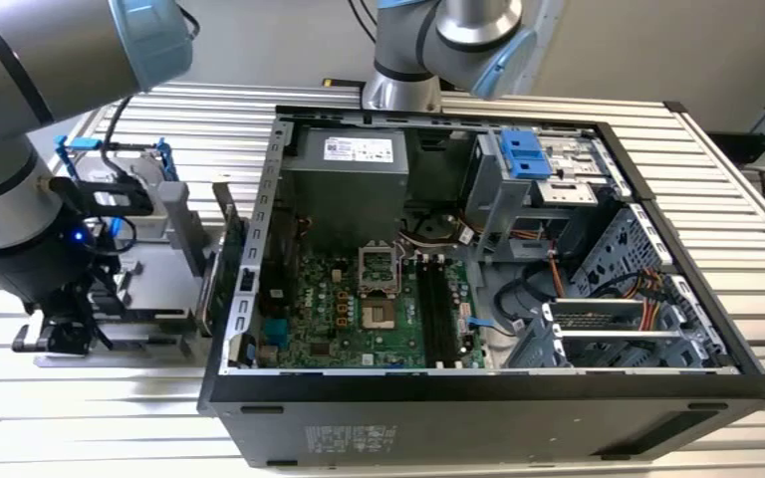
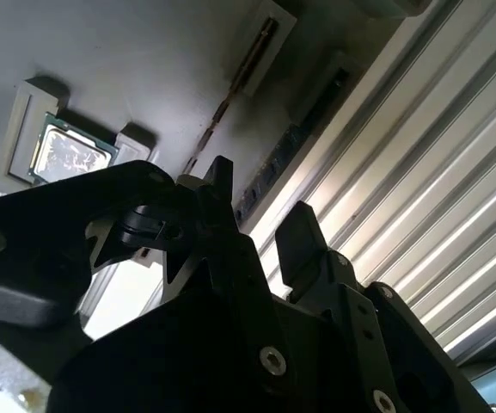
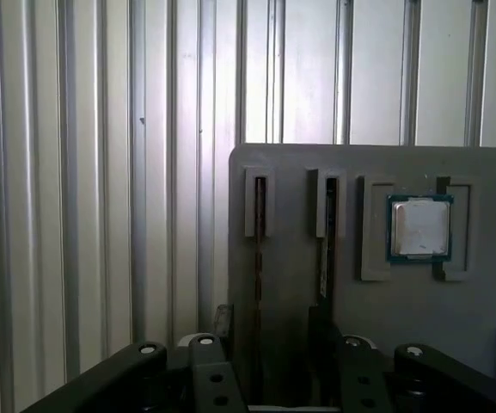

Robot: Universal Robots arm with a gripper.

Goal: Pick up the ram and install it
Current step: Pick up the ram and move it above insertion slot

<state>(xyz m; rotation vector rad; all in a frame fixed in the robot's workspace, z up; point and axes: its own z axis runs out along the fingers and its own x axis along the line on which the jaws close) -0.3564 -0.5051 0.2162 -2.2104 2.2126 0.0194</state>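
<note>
Ram [image 3: 260, 249] stands edge-on, lower end behind pincer [image 3: 278, 357].

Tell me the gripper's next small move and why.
Probably lower the gripper toward the gray tray and centre it over one ram stick before closing. Its fingers stand apart and hold nothing; that stick and a second stick stand on edge in the tray's slots beside a processor chip, neither between the fingertips.

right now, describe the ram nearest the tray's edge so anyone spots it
Beside the open computer case, a grey tray lies on the ribbed table. The ram stands on edge in its end slot: a thin brownish strip, farther from the silver chip than its darker neighbour.
</note>
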